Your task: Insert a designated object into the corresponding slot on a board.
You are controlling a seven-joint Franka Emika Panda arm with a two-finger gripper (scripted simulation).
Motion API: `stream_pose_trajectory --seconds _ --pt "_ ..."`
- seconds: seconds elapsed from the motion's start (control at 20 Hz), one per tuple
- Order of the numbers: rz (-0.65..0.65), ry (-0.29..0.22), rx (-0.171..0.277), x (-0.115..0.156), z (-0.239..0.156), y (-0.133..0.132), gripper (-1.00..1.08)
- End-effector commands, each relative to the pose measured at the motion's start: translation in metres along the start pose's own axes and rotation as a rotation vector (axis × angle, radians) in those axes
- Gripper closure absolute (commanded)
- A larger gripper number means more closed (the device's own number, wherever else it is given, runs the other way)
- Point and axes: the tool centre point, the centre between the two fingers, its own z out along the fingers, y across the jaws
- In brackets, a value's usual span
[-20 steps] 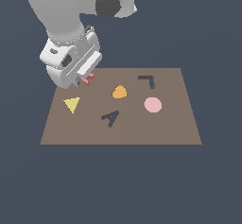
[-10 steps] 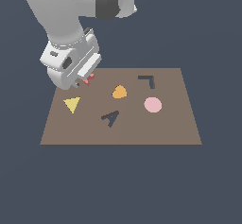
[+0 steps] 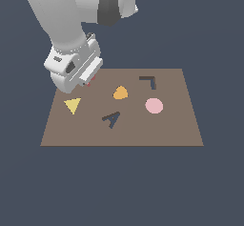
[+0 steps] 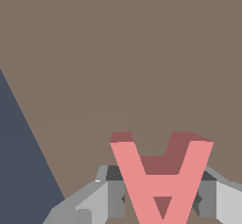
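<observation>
Gripper (image 4: 160,200) clenched on red-pink A piece (image 4: 160,176), piece betw. fingers (image 4: 115,197); over board (image 3: 181,125) far corner, slot (image 3: 111,119) at approx 4 o'clock

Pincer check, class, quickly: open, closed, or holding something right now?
Pincer: closed on the red-pink A-shaped piece, one finger against each side of it, over the board.

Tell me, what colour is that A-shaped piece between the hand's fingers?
Red-pink. The A-shaped piece shows best in the wrist view, between the hand's grey fingers.
</observation>
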Motion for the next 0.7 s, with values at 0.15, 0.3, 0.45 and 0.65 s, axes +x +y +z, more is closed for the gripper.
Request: stream_pose_trajectory --seconds 0.15,0.3,0.45,0.65 --pt "0.0 0.0 0.0 -0.0001 0.0005 -0.0001 1.08" --pt "0.0 0.0 -0.001 0.0001 0.0001 0.0002 1.08" --pt "0.0 0.0 -0.001 0.0001 -0.0034 0.0003 1.08" --pt "0.001 0.0 0.0 0.0 -0.0033 0.0002 1.08"
